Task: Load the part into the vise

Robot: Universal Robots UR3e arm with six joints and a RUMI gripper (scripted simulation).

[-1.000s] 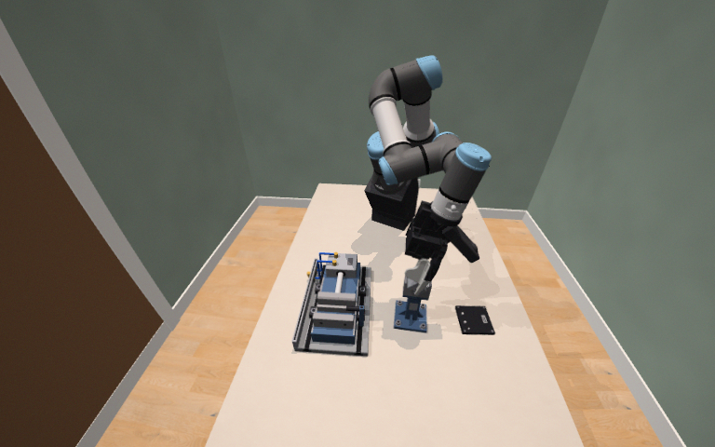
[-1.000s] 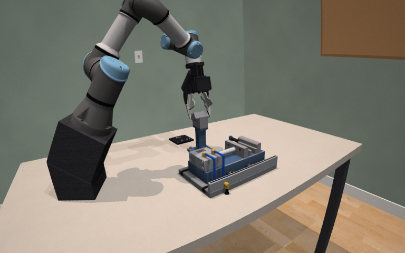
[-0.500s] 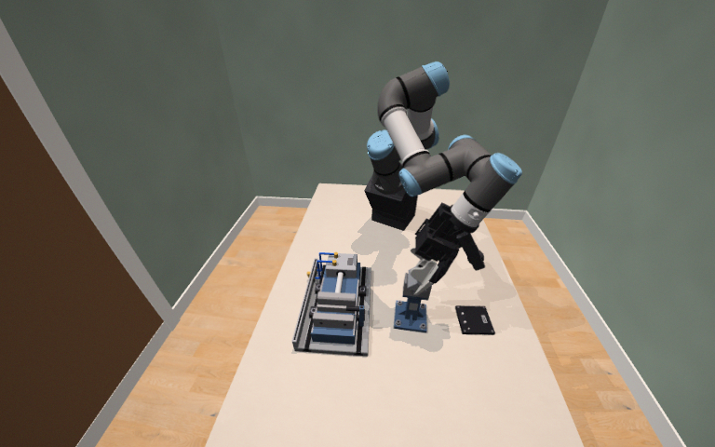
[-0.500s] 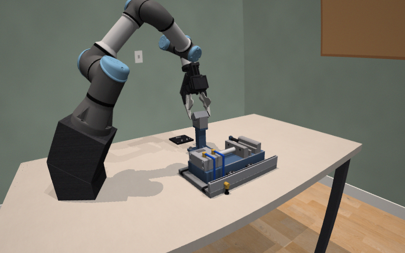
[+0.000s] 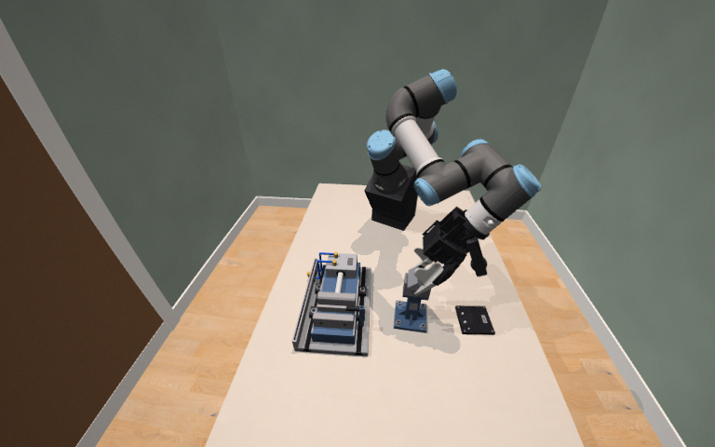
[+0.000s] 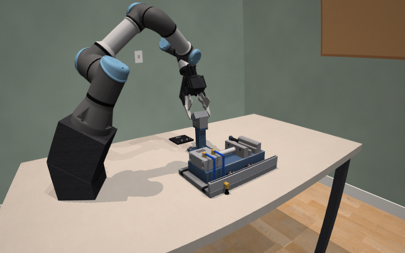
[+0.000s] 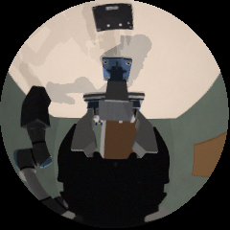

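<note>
Gripper (image 6: 197,109) is tilting over the V-block (image 6: 200,131), fingers half apart and straddling the part (image 6: 199,115) — clamped or merely flanking it, cannot tell. Part is sitting atop the V-block, mid-counter. Infeed plate (image 5: 474,319) toward the right edge; vise (image 5: 334,308) toward the left — open.
</note>
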